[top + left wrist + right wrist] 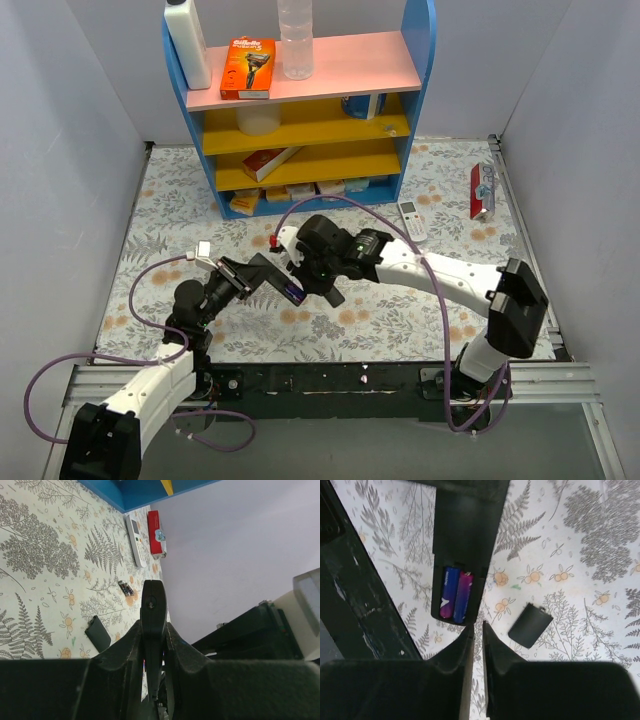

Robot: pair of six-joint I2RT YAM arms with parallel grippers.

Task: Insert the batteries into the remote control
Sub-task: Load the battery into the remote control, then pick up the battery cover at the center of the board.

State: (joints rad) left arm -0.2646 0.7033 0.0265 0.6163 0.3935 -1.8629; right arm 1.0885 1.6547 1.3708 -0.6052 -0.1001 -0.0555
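- Flowered tablecloth [580, 540] lies under the work, with pale walls [60, 120] around it.
- Two batteries [455, 599] lie side by side in the open compartment of the black remote [465, 525]. Both slots I can see look filled.
- My left gripper [153, 627] is clamped on that remote's front and back faces and holds it off the table, with the compartment turned toward my other wrist.
- My right gripper [478, 626] hovers just below the compartment end. Its fingers are drawn almost together, with only a slit between them and nothing in them.
- I judge the loading itself done or nearly so. I cannot tell whether the cells are pressed fully home.
- What is left is the battery cover [530, 625], which lies flat on the cloth, apart from the remote and not yet fitted.
- Farther off, a few loose batteries [126, 588] rest on the cloth. Beyond them are a white remote [136, 545] and a red pack [156, 539], near the blue shelf [424, 60].
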